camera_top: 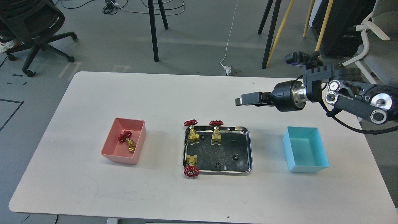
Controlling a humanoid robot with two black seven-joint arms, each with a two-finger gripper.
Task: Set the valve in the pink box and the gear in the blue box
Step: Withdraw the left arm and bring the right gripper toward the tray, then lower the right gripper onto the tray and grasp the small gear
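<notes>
One valve [127, 141] lies inside the pink box [109, 151] on the left of the table. Three more valves [190, 130] [216, 132] [190, 166] lie on the steel tray [250, 149] in the middle, with several black gears [235, 157] among them. The blue box [306, 166] stands empty on the right. My right gripper [241, 101] reaches in from the right, above the table behind the tray's right end and apart from everything. Its fingers show as one dark block. My left arm is out of view.
The white table [174, 93] ends at a rounded edge on every side. Chairs [31, 28], stand legs [154, 31] and cables are on the floor beyond the far edge.
</notes>
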